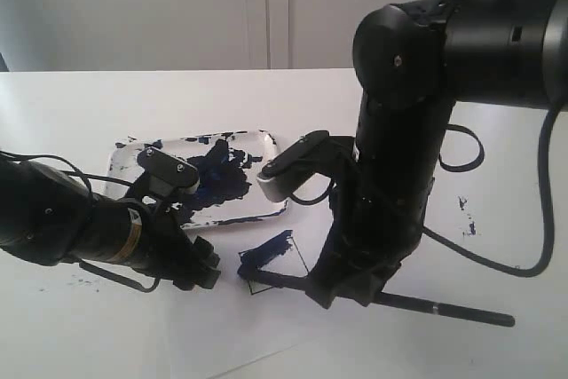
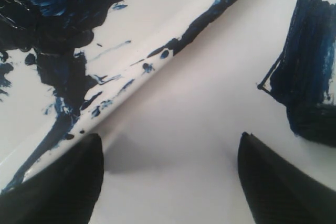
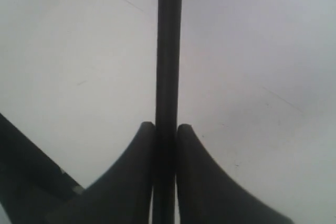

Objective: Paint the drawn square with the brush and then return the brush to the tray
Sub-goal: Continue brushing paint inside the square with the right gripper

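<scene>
One surface carries one tray, one brush and one drawn square. Two robot arms are in view: one left arm and one right arm. Each ends in one hand, making two: the left hand and the right hand. Each hand shows two fingers, four in all. Stray blue specks form two patches on the surface: a right patch and a left patch in the exterior view.

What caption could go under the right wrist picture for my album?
Right gripper shut on the brush, its black handle running straight out over a white surface.
</scene>
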You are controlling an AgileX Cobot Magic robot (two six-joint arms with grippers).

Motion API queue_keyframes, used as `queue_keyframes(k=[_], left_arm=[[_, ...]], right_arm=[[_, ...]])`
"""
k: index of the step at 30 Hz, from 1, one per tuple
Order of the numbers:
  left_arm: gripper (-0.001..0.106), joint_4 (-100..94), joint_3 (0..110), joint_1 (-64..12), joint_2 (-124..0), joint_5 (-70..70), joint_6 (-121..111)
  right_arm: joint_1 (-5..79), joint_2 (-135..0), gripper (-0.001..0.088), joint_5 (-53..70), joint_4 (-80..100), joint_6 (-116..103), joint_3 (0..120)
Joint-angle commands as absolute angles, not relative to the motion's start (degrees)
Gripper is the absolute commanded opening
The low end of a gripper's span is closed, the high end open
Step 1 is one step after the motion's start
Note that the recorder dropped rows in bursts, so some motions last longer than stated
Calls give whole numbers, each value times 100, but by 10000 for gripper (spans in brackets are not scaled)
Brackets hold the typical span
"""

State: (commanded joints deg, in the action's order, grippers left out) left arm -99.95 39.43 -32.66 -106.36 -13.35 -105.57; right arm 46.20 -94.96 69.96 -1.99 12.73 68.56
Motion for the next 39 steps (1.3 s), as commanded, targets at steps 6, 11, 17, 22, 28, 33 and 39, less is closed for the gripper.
queue_keyframes(k=[6, 11, 17, 22, 28, 33, 39], left_arm=[[749, -9995, 3943, -3266, -10636, -1335, -10557], [749, -9995, 3943, -3266, -10636, -1347, -10555], [749, -9995, 3943, -3266, -10636, -1337, -10555], [749, -9995, 3943, -3266, -10636, -1337, -10555], [749, -9995, 3943, -3266, -10636, -1326, -10555], [749, -9995, 3943, -3266, -10636, -1326, -10555], [749, -9995, 3943, -3266, -10636, -1338, -10565]], right_arm=[[4620, -9496, 0, 6996, 575, 863, 6856], [4620, -9496, 0, 6996, 723, 865, 6856], [4620, -9496, 0, 6996, 101, 996, 6856], [4620, -9496, 0, 6996, -747, 1374, 6856], [4740, -9496, 0, 6996, -742, 1374, 6856], [5112, -9496, 0, 6996, 169, 945, 6856], [5128, -9496, 0, 6996, 1080, 572, 6856]])
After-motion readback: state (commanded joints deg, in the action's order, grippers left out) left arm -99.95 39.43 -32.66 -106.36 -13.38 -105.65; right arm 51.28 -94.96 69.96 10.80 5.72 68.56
